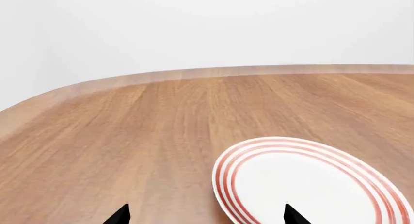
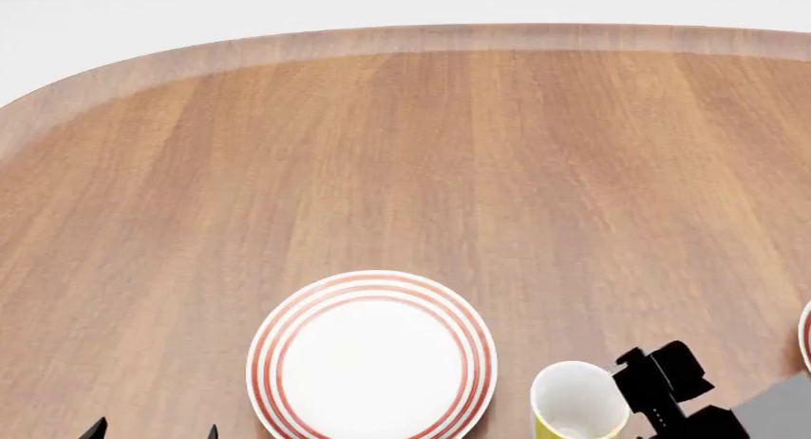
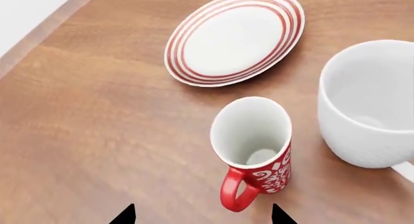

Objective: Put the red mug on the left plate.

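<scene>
Wooden table [image 2: 507,154], white wall behind. Task barely begun: red mug [image 3: 255,151] stands upright on the wood, ungrasped, just ahead of the right gripper [image 3: 201,215], whose tips are spread apart around nothing. Mug is empty; white mug [image 3: 369,107] beside it also empty. Plate [image 3: 236,35] seen past the red mug could be the second one, cannot tell. Left plate [image 2: 371,358] is bare, yellow mug [image 2: 576,401] just beside it. Left gripper [image 1: 207,216] hovers at the plate's rim, tips apart. Left: grasp, carry, set down.

Yellow mug [image 2: 578,401] right of left plate [image 2: 371,355], apart.
</scene>
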